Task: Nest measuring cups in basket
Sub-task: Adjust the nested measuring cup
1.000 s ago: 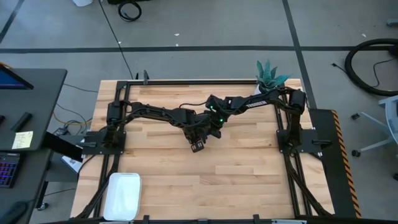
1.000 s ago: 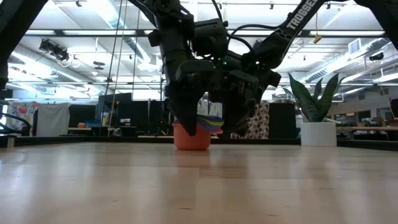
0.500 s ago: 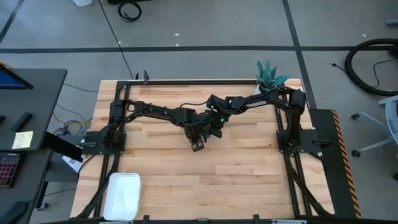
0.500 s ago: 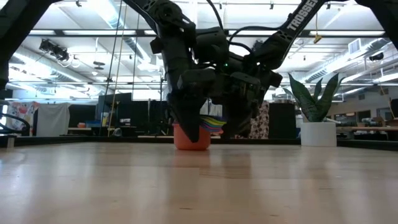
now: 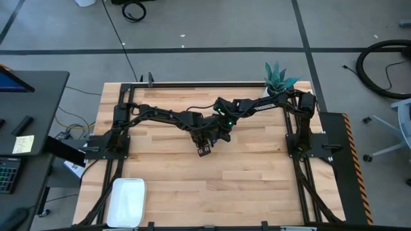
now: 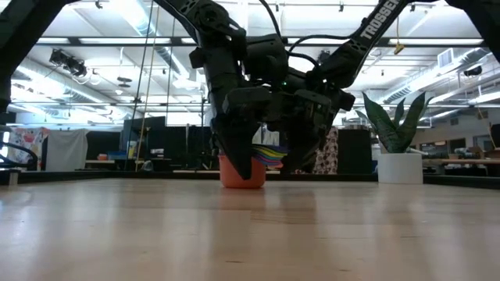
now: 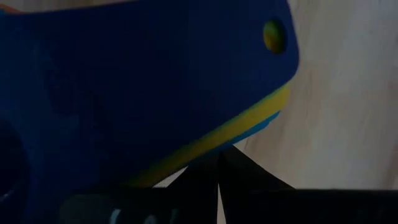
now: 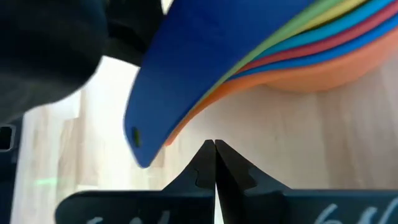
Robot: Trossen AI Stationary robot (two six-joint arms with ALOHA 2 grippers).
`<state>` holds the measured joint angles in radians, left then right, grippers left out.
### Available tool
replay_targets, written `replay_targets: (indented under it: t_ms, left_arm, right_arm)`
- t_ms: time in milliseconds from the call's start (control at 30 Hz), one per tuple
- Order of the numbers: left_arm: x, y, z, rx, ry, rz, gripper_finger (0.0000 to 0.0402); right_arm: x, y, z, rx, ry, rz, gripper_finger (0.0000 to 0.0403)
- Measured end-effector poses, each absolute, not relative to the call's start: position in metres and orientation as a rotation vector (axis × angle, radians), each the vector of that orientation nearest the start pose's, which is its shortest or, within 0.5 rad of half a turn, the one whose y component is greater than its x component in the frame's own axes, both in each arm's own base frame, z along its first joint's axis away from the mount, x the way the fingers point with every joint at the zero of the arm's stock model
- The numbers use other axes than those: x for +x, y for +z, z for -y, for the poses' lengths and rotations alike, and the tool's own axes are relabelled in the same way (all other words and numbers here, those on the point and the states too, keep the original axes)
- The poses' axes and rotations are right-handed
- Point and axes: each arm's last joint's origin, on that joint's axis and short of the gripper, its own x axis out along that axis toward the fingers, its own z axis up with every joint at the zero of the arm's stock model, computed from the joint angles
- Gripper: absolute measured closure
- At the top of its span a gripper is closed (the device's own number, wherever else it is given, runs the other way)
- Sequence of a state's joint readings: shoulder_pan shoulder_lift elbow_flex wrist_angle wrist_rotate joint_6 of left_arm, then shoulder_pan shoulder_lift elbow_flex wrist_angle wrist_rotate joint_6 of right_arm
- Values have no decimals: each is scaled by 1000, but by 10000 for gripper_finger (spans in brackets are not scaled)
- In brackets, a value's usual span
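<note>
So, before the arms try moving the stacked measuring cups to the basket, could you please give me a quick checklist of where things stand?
1. Cups nested: ok. The measuring cups sit as one stack, orange outermost, on the table.
2. Stack in basket: not ok. The basket lies at the table's near left corner, far from the stack at mid-table.
3. Left gripper: shut, tips beside the stacked blue handles; whether it holds them, cannot tell.
4. Right gripper: shut, tips below the handles, gripping nothing; not ok for a lift.
5. Path to basket: ok, bare wood between.
6. Potted plant: ok, stands apart at the far right corner.
</note>
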<state>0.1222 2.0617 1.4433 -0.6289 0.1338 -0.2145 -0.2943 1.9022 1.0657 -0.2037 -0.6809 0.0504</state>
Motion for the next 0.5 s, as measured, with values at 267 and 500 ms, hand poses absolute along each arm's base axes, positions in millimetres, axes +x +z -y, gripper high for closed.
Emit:
replay_targets:
  t_ms: [267, 500]
  left_arm:
    - [407, 153, -42, -339, 27, -1234, 401]
    - [407, 152, -41, -248, -52, -1240, 401]
  right_arm:
    - [348, 134, 86, 520, 411, -922, 398]
    - [345, 133, 85, 461, 490, -913, 398]
